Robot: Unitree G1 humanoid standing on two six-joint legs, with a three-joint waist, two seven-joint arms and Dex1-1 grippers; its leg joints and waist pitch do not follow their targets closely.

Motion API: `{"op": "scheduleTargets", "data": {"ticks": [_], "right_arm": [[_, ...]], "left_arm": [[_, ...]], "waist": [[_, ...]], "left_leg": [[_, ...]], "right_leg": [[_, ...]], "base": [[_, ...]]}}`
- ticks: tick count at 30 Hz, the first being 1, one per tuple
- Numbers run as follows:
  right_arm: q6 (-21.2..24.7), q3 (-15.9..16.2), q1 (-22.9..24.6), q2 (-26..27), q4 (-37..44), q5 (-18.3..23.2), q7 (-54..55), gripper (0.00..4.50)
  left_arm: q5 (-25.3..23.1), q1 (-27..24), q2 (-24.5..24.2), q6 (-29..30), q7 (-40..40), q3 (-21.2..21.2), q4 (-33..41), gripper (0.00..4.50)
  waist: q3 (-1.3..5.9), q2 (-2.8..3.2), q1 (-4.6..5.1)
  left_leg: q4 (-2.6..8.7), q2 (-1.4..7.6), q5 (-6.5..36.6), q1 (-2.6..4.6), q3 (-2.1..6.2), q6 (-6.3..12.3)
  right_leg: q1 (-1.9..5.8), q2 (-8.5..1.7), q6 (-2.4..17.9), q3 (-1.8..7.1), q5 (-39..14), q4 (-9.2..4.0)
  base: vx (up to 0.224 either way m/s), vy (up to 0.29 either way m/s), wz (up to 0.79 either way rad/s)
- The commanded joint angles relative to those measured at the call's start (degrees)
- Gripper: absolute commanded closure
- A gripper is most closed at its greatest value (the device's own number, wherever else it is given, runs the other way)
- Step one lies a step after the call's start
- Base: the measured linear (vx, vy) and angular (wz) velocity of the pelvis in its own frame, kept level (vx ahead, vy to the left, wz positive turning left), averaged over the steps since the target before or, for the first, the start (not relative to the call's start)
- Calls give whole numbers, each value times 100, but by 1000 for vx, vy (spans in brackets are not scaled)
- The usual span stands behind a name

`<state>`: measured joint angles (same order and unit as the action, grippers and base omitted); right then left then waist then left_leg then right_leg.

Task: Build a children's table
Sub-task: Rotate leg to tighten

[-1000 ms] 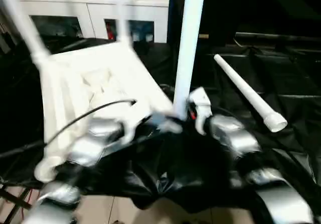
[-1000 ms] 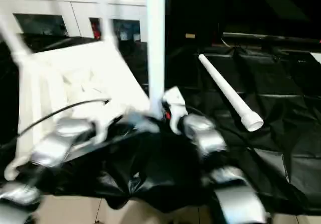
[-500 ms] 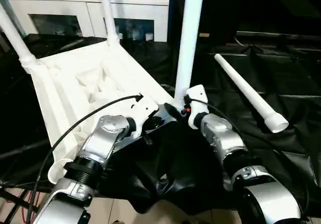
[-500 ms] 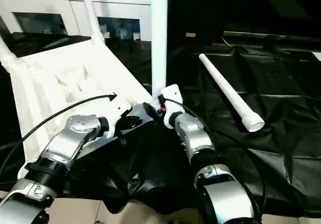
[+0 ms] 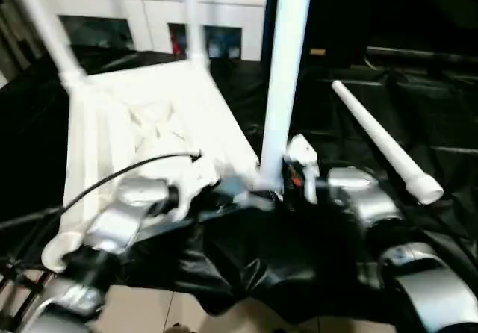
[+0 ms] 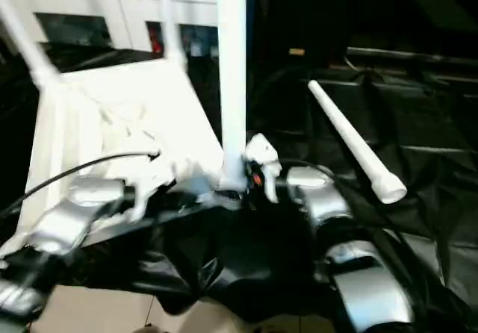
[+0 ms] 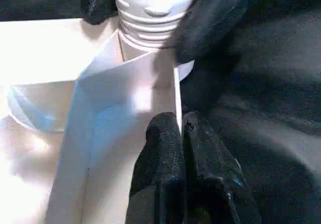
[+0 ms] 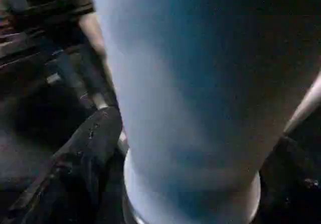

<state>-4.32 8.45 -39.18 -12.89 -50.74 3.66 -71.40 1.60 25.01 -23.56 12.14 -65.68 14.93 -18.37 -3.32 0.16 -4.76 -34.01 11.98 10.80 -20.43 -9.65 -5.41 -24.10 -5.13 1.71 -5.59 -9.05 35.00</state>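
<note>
The white tabletop point(image 5: 149, 116) lies upside down with its ribbed underside up. Legs stand in its far left socket point(image 5: 41, 27) and far right socket point(image 5: 193, 19). A third leg point(image 5: 284, 72) stands upright in the near right socket. My left gripper point(image 7: 180, 128) is shut on the thin rim of the tabletop beside that socket. My right gripper point(image 5: 287, 184) is at that leg's base, closed on it, with one finger point(image 8: 85, 148) on each side of the tube. A fourth leg point(image 5: 381, 139) lies loose on the cloth to the right.
A black cloth point(image 5: 418, 86) covers the work surface and hangs over its near edge above a light floor point(image 5: 149, 310). A white cabinet with glass doors point(image 5: 149, 12) stands behind the tabletop. A black cable runs along my left forearm.
The camera has shifted. My right wrist lies more level beside the upright leg's base. The left gripper keeps its hold on the rim, and the loose leg has not moved.
</note>
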Motion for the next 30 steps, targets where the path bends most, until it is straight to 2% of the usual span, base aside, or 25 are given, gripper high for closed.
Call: {"op": "scheduleTargets", "data": {"ticks": [1, 3, 6, 7, 8, 10, 12, 15, 18, 19, 21, 23, 25, 26, 27, 28, 29, 30], "right_arm": [[113, 284, 93, -30, 364, 59, -588, 76], [84, 359, 143, -78, 437, 15, -695, 76], [131, 417, 219, -122, 550, -6, -894, 76], [224, 433, 249, -138, 630, 26, -980, 102], [268, 446, 261, -147, 661, 36, -1023, 102], [354, 502, 297, -191, 736, 55, -1118, 128], [379, 510, 303, -198, 754, 66, -1130, 128], [447, 497, 313, -193, 789, 95, -1121, 157], [562, 450, 393, -151, 856, 108, -993, 168], [617, 446, 427, -124, 875, 95, -902, 169], [681, 462, 492, -54, 911, 24, -650, 171], [692, 471, 516, -17, 924, -24, -506, 172], [737, 317, 430, 208, 668, -109, 281, 173], [804, 123, 313, 495, 331, -176, 1229, 173], [804, 123, 313, 495, 331, -176, 1229, 173], [868, -52, 214, 769, 57, -201, 2072, 173], [897, -106, 187, 847, -8, -196, 2311, 173], [908, -125, 178, 875, -30, -193, 2398, 173]], "left_arm": [[326, 12, -13, -301, -600, 229, 463, 450], [333, -30, -59, -372, -683, 250, 477, 450], [334, -70, -118, -436, -808, 280, 475, 450], [346, -71, -166, -413, -898, 304, 489, 450], [350, -70, -186, -406, -934, 313, 494, 450], [373, -57, -244, -388, -1010, 332, 510, 450], [379, -50, -255, -389, -1016, 327, 508, 450], [385, -36, -265, -407, -1028, 312, 480, 450], [341, -27, -144, -442, -819, 221, 363, 450], [275, -2, -86, -440, -634, 192, 307, 450], [74, 89, 59, -285, -64, 107, 152, 450], [-9, 142, 125, -216, 207, 64, 66, 450], [-22, 216, 271, -111, 555, -45, -17, 450], [-94, 322, 479, 27, 1111, -190, -129, 450], [-94, 322, 479, 27, 1111, -190, -129, 450], [-183, 413, 670, 216, 1590, -282, -210, 450], [-210, 434, 718, 271, 1692, -289, -224, 450], [-220, 441, 735, 292, 1728, -291, -229, 450]], "waist": [[410, 1, -1], [400, 2, -40], [390, -2, -44], [383, -44, -36], [383, -32, -53], [393, -24, -52], [398, -26, -48], [403, -27, -40], [402, -31, -40], [403, -20, -51], [388, -42, -33], [382, -49, -39], [369, -64, -24], [367, -70, 8], [349, -69, 52], [359, -75, 64], [345, -98, 117], [356, -96, 122]], "left_leg": [[371, 144, 1136, 7, -38, 530], [387, 146, 1228, 26, -37, 467], [398, 145, 1353, 53, -40, 395], [406, 145, 1396, 50, -41, 369], [415, 146, 1384, 43, -29, 358], [417, 145, 1327, 37, -24, 339], [412, 141, 1297, 27, -27, 340], [407, 133, 1228, 10, -25, 330], [405, 133, 1189, 11, -27, 337], [405, 137, 1197, 26, -28, 330], [411, 131, 1229, 14, -29, 288], [410, 114, 1338, 33, -27, 261], [421, 111, 1383, 25, -15, 221], [423, 100, 1398, 24, -7, 164], [435, 85, 1442, 22, 1, 83], [436, 77, 1467, 13, 21, 45], [446, 65, 1489, -19, 33, 2], [443, 61, 1522, -7, 46, -13]], "right_leg": [[371, -291, 1337, 288, -1393, -387], [352, -292, 1259, 293, -1582, -411], [331, -289, 1233, 300, -1744, -426], [333, -286, 1201, 302, -1823, -437], [345, -293, 1159, 306, -1881, -430], [347, -293, 1145, 305, -1824, -423], [352, -296, 1167, 308, -1737, -414], [367, -294, 1168, 304, -1665, -404], [362, -290, 1167, 305, -1640, -406], [354, -290, 1169, 306, -1651, -408], [355, -288, 1134, 310, -1708, -425], [355, -300, 1031, 305, -2018, -460], [348, -307, 917, 302, -2287, -482], [343, -312, 867, 298, -2406, -485], [335, -307, 789, 286, -2615, -519], [361, -316, 730, 266, -2723, -515], [366, -317, 601, 248, -2948, -538], [371, -331, 546, 237, -3049, -550]], "base": [[0, 0, 0], [0, 0, 0], [0, 0, 0], [0, 0, 0], [0, 0, 0], [0, 0, 0], [0, 0, 0], [0, 0, 0], [0, 0, 0], [0, 0, 0], [0, 0, 0], [0, 0, 0], [0, 0, 0], [0, 0, 0], [0, 0, 0], [0, 0, 0], [0, 0, 0], [0, 0, 0]]}}
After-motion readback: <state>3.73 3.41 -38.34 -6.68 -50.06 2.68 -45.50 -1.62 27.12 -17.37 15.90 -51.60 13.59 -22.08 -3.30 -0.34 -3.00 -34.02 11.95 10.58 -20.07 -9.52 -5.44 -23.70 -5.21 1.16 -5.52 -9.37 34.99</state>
